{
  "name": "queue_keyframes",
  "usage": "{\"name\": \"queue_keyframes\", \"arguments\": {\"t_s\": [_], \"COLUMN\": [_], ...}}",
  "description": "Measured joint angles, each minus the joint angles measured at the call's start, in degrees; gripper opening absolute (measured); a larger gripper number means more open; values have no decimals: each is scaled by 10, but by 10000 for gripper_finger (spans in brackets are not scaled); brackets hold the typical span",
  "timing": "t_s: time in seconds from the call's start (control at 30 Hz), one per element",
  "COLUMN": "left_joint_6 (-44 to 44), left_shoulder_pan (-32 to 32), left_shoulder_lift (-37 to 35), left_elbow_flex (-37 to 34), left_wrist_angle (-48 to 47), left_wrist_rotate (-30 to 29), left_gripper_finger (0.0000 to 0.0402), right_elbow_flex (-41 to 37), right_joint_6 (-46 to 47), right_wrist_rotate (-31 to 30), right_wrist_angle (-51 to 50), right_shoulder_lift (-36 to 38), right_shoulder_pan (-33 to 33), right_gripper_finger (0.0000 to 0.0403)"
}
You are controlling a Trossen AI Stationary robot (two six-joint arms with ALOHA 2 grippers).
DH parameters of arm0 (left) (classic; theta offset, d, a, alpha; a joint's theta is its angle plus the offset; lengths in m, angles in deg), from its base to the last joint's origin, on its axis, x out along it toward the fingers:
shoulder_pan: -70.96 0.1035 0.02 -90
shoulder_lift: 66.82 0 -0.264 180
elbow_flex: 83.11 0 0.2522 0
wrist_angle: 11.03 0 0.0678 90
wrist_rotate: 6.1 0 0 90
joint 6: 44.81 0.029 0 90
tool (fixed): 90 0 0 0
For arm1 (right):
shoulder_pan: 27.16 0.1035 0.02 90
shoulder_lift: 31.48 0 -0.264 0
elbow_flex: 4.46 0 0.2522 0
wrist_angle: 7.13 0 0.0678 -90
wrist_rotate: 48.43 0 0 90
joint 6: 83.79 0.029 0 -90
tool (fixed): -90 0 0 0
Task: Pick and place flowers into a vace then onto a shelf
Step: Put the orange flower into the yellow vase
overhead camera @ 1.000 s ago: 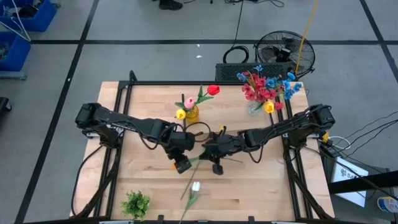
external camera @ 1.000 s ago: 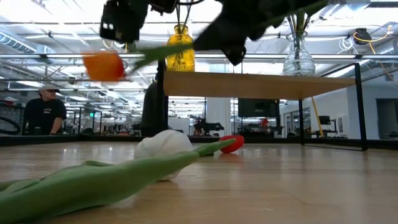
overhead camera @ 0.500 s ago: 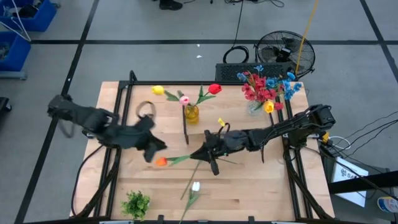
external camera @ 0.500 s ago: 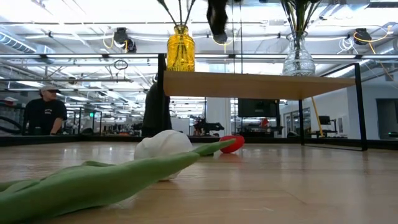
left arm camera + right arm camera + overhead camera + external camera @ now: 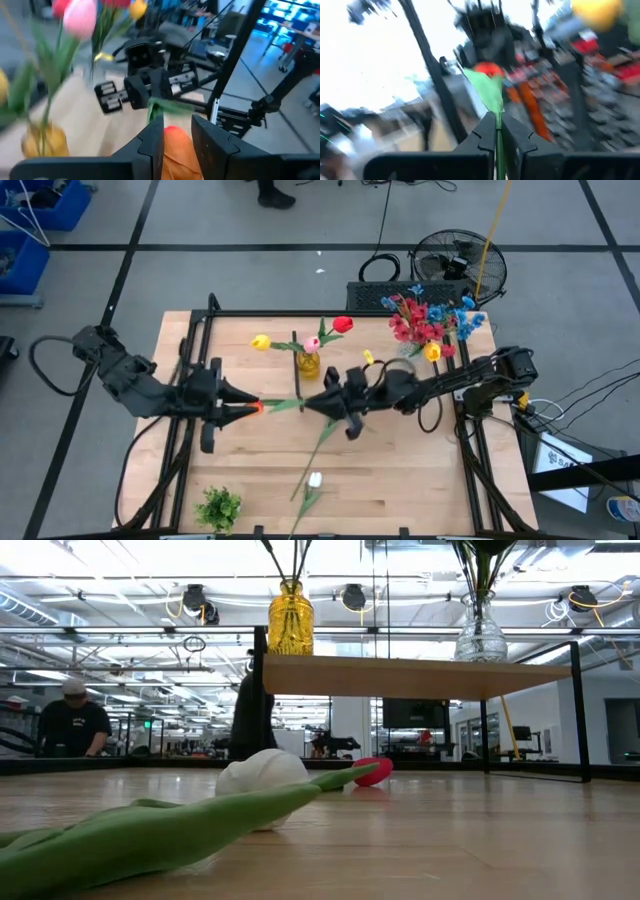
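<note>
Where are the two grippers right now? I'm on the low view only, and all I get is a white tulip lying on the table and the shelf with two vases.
Observer: The left gripper and right gripper face each other tip to tip, with an orange tulip stretched between them.
Operator: Who has the stem?
Observer: The right gripper is shut on the green stem.
Operator: And the left one?
Observer: Its fingers sit tight on either side of the orange bloom.
</note>
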Motion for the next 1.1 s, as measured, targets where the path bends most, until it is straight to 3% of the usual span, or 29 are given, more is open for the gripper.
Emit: {"name": "queue_keyframes", "arguments": {"t_s": [0.13,0.3,0.47,0.53,0.7,0.9,1.1], "left_joint_6": [104,267,428,440,404,384,370], "left_shoulder_pan": [5,5,1,-2,1,36,65], "left_shoulder_lift": [0,-6,-9,-10,5,60,96], "left_elbow_flex": [0,0,0,0,0,-1,-1], "left_wrist_angle": [55,185,327,322,209,250,276], "left_wrist_rotate": [-15,-57,-34,-29,-24,-19,81], "left_gripper_finger": [101,101,101,101,101,102,102], "right_elbow_flex": [0,0,0,0,4,42,67], "right_joint_6": [72,94,72,56,45,35,22], "right_wrist_rotate": [57,129,135,133,113,115,116], "right_wrist_angle": [89,96,88,120,203,64,56], "right_shoulder_lift": [0,0,0,0,2,1,1], "right_shoulder_pan": [-12,-4,7,8,8,10,10], "right_gripper_finger": [6,6,6,6,6,6,6]}}
